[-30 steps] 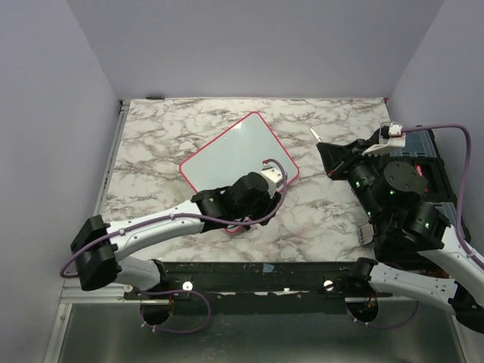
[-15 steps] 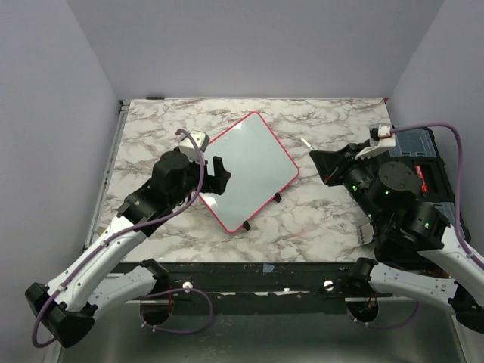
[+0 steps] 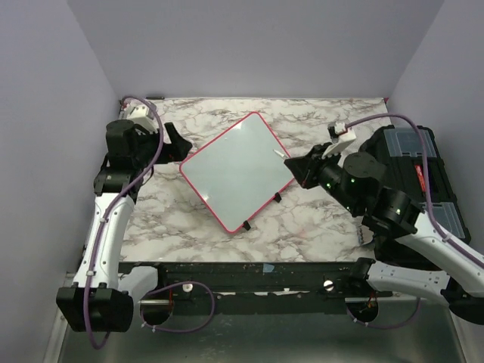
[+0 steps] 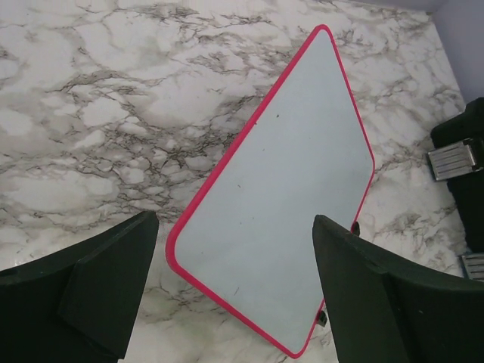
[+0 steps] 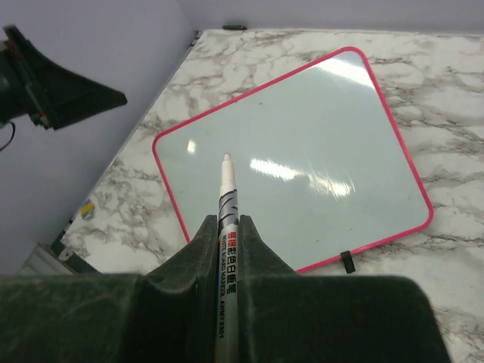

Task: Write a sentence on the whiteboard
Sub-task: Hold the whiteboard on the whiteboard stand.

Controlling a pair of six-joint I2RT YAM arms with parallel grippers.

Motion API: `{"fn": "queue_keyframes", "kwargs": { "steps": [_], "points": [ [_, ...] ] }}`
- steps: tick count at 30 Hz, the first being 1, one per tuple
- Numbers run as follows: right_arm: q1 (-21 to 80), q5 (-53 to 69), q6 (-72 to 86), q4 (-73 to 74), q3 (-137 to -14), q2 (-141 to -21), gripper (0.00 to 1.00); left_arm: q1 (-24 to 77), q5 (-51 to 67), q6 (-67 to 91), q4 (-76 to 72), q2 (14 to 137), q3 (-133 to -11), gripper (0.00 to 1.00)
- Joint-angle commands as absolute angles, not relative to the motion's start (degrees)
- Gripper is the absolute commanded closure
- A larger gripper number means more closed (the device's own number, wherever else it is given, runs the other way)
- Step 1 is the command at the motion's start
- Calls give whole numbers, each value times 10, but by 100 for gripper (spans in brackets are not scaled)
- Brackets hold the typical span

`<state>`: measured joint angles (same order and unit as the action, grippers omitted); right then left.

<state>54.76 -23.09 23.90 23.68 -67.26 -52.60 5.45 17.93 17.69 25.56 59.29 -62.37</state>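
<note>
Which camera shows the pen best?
The right wrist view: the pen runs up the middle, clamped in the right gripper, whiteboard behind it. The top view shows only its small pale tip poking out. The left wrist view doesn't show it.

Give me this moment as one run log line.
left gripper: open, off board | right gripper: shut on marker, tip near board edge | board: no writing visible

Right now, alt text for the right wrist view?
The right pincer grips a white marker, its tip aimed toward a pink-framed whiteboard lying flat on the marble table. No writing shows on it, only glare from lights.
</note>
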Motion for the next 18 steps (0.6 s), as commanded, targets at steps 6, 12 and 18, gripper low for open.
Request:
{"fn": "queue_keyframes", "kwargs": {
  "steps": [6, 12, 18],
  "points": [
    [550, -80, 218, 224, -669, -597, 99, -43, 383, 221, 138, 717, -662, 16],
    [549, -67, 223, 228, -665, -603, 99, -45, 444, 211, 137, 842, -719, 24],
    [549, -62, 232, 231, -655, -601, 99, -45, 504, 232, 90, 920, -725, 33]
  ]
}}
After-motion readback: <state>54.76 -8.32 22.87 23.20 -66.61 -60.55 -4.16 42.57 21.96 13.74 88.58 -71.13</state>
